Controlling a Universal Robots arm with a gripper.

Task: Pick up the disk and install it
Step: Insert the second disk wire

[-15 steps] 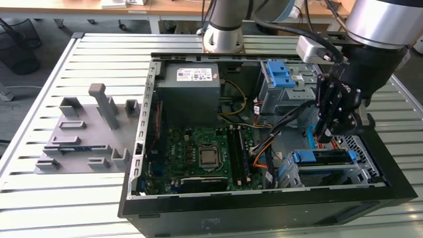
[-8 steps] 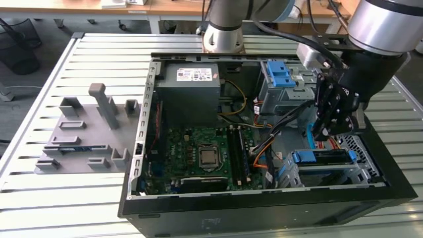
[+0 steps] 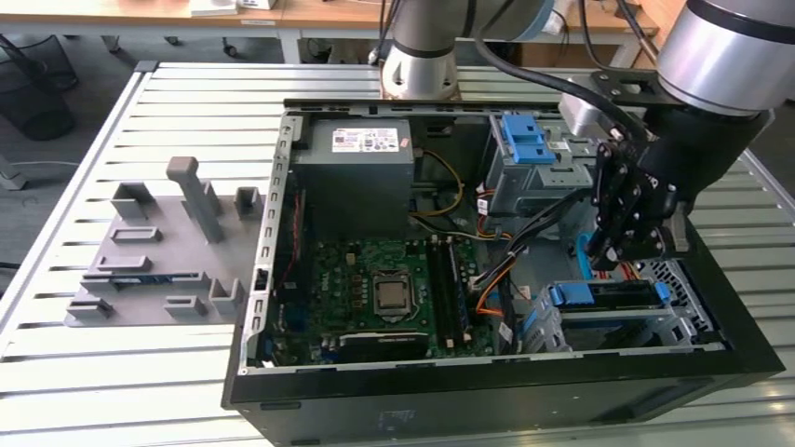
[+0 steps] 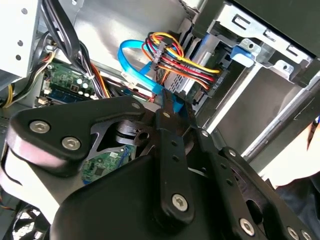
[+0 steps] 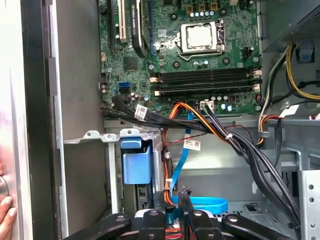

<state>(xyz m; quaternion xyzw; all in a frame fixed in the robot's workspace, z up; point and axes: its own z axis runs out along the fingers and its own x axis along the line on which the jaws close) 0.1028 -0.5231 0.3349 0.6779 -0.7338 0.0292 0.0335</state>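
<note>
your gripper (image 5: pixel 184 194) is sitting down inside the open case (image 3: pixel 497 391), its tips nearly together and pinching nothing, as far as both wrist views are showing.

right at the tips a blue data cable (image 5: pixel 206 202) is looping, and the red, yellow and orange power wires (image 4: pixel 175 57) are bunching just beside it. that is the nearest hazard: if you are moving the nearly closed tips sideways here, you are likely hooking a loop and dragging a plug loose.

just beyond the tips the disk (image 3: pixel 609 296) is lying in its metal bay, with the blue bracket (image 5: pixel 135 167) showing at the bay mouth. i am judging it to be in place or nearly so, but whether it is fully seated is hidden. pushing on it off-centre is risking a jammed bracket or a bent bay wall.

further off, the black cable bundle (image 5: pixel 250 150) is crossing between the bay and the motherboard (image 5: pixel 200 65); a wide swing of the wrist is risking a snag there.

off to the side, a person's hand (image 5: pixel 5 215) is resting at the case's outer wall. you are working close to it, so any fast move out of the case is risking contact.
</note>
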